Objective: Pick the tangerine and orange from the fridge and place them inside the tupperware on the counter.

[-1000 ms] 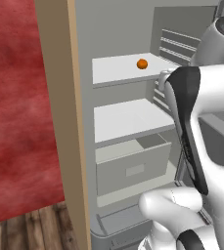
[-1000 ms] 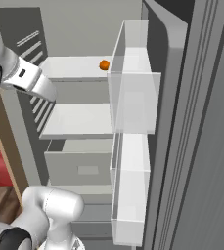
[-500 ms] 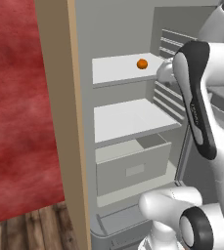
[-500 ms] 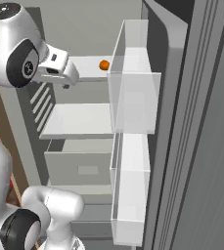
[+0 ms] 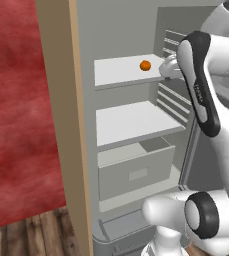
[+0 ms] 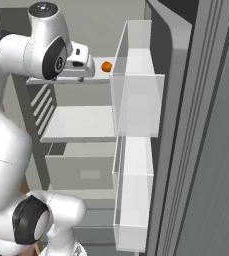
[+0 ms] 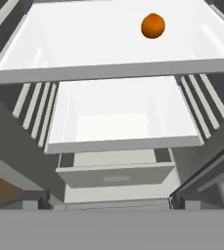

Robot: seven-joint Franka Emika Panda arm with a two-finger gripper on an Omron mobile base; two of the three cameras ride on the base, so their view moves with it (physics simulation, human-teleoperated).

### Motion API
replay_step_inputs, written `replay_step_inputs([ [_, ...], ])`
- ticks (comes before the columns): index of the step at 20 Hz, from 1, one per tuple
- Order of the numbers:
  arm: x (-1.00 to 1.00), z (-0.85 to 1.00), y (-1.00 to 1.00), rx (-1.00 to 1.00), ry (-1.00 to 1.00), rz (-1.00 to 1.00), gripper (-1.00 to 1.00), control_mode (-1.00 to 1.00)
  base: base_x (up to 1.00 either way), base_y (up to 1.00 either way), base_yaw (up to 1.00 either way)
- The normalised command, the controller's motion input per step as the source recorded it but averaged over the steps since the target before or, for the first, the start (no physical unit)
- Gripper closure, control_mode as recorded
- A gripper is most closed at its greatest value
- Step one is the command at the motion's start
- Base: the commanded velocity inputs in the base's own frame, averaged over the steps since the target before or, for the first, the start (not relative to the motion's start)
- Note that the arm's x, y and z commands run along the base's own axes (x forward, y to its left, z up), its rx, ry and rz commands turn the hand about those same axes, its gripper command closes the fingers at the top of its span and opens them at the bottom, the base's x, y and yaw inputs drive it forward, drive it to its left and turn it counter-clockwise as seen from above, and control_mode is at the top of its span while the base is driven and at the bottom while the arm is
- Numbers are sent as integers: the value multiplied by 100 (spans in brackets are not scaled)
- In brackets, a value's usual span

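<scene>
a rendered kitchen, described outward from the robot's base toward the back of the open fridge [image 5: 136, 125], with every place given relative to that fridge.

nearest, the white arm rises in front of the fridge opening. compared with a second ago it has swung inward: its hand was already level with the top shelf then, and now sits at the front edge of the top shelf [image 5: 121, 70]. the gripper [image 6: 88, 65] points along that shelf, and its jaws are released, spread as wide as they go and holding nothing.

to the arm's right, the open fridge door carries two clear door racks [image 6: 136, 100], one above the other.

lower inside the fridge, a grey drawer [image 5: 133, 172] stands pulled partly out. above it is a bare white middle shelf [image 5: 131, 122].

farthest in, on the top shelf, rests one small orange fruit [image 7: 153, 25], toward the back and right of the shelf as the hand camera looks. it lies just ahead of the gripper, not touching it. whether it is the tangerine or the orange cannot be told, and a second fruit cannot be made out.

the inward swing suggests the approach is nearly done and the task is at its very start: the next step is probably reaching deeper along the top shelf to bring the open jaws around the fruit before closing.
</scene>
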Motion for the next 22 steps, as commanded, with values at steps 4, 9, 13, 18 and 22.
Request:
replay_step_inputs([
  [4,66,-2,0,-2,0,1,-100,-100,0,0,0],
  [9,64,-8,0,-7,0,0,-100,-100,0,0,0],
  [13,58,-15,0,-9,0,0,-100,-100,0,0,0],
  [18,55,-14,0,-6,0,0,-100,-100,0,0,0],
  [22,54,-13,0,-3,0,0,-100,-100,0,0,0],
])
